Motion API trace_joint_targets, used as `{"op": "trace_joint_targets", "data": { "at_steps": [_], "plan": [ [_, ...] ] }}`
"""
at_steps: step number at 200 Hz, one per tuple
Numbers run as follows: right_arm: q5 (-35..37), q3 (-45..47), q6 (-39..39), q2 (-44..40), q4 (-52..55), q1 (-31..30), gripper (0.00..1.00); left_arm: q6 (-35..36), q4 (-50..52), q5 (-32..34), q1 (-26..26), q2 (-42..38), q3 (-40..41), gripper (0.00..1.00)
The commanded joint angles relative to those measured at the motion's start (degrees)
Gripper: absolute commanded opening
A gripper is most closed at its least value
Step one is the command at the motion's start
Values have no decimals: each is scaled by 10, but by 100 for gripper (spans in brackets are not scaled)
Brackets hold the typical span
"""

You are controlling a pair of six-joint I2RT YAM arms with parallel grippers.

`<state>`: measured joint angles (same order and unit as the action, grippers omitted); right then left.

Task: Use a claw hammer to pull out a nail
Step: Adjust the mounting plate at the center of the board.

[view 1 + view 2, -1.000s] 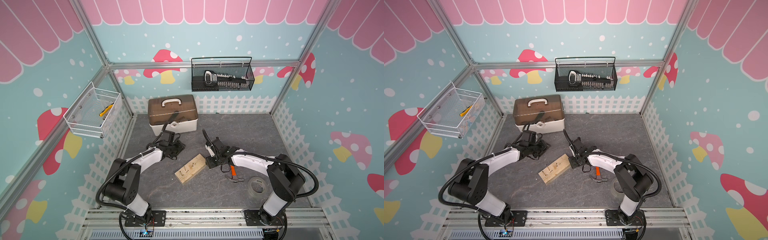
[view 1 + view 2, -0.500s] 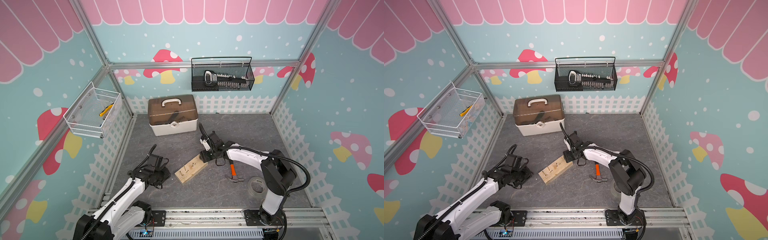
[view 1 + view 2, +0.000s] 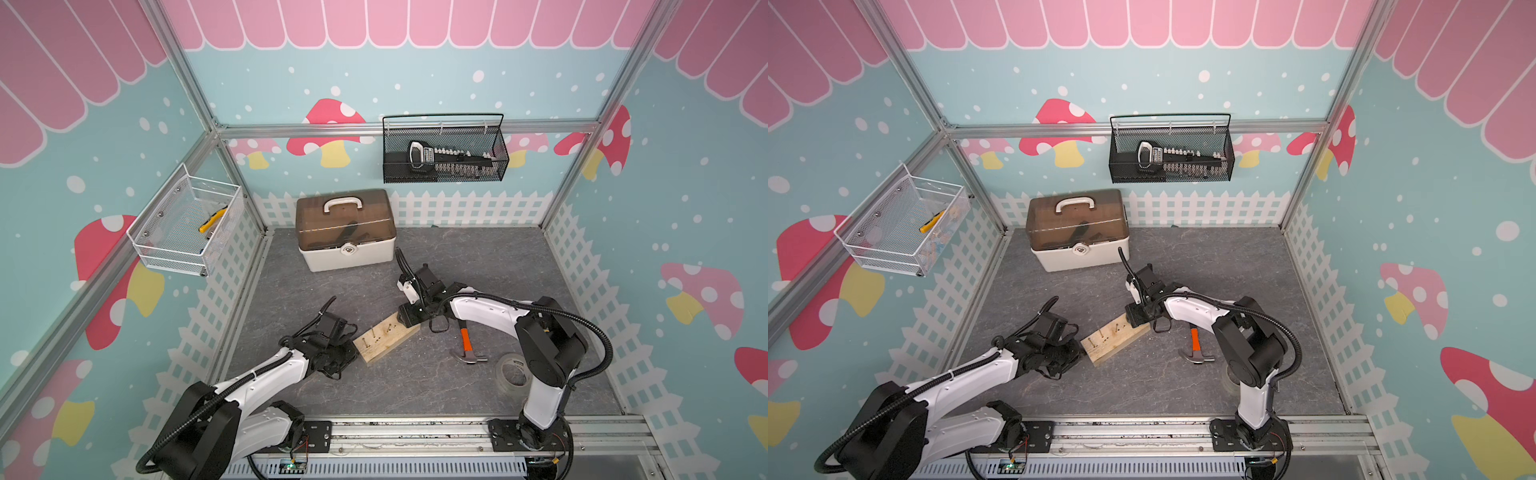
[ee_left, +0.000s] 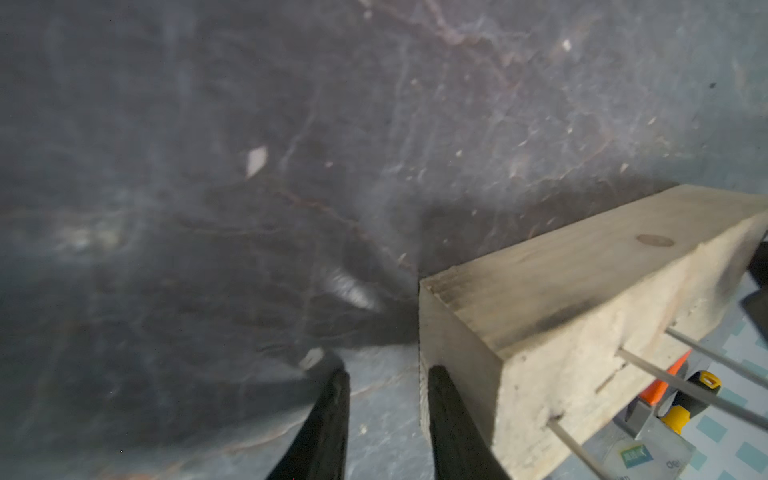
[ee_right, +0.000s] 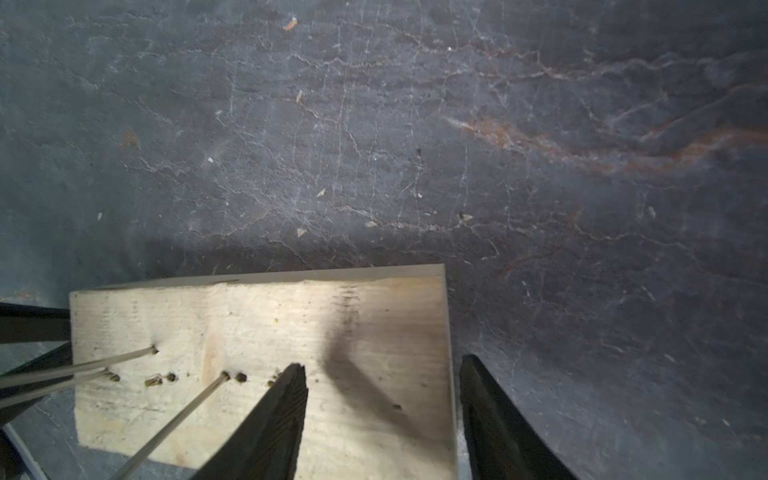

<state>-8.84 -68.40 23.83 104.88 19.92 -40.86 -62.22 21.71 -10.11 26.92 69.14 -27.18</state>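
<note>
Grey slate tabletop (image 3: 457, 266): the claw hammer (image 3: 466, 340) lies flat at three o'clock of the nailed wood block (image 3: 386, 338). Rigid and head-heavy, I judge; I'd grip its slim shaft. Left tool (image 4: 386, 372) part-open at the block's end, right tool (image 5: 382, 363) part-open astride the other; both empty.

Claw hammer (image 3: 466, 342) — orange, black, silver.

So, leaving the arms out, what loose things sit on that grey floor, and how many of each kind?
toolbox: 1
wood block: 1
hammer: 1
tape roll: 1
yellow-and-black tool: 1
Total: 5
</note>
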Motion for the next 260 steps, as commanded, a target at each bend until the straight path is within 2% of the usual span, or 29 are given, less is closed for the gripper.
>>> {"op": "trace_joint_targets", "data": {
  "at_steps": [1, 55, 130, 150, 160, 186, 200, 210, 225, 260],
  "plan": [
    [4, 30, 10, -15, 14, 2, 58, 8, -60, 1, 0, 48, -36, 33],
    [47, 94, 32, -65, 21, 6, 58, 37, -100, -23, -3, 154, -112, 31],
    [75, 129, 65, -94, 25, 27, 57, 61, -108, -32, -3, 216, -175, 30],
    [85, 116, 64, -95, 38, 31, 58, 62, -102, -22, -4, 201, -166, 31],
    [93, 100, 64, -104, 58, 31, 58, 67, -88, -19, -9, 191, -164, 35],
    [151, 61, 57, -156, 114, 42, 62, 87, -59, -17, -31, 137, -146, 50],
    [168, 48, 48, -168, 133, 66, 60, 104, -43, -8, -55, 90, -133, 62],
    [170, 33, 36, -155, 154, 90, 60, 120, -31, -1, -64, 53, -124, 70],
    [187, 8, 17, -126, 187, 110, 62, 141, -12, 11, -72, -2, -113, 76],
    [185, -34, -15, -66, 209, 146, 62, 185, -17, -2, -74, -93, -88, 80]
  ]
}}
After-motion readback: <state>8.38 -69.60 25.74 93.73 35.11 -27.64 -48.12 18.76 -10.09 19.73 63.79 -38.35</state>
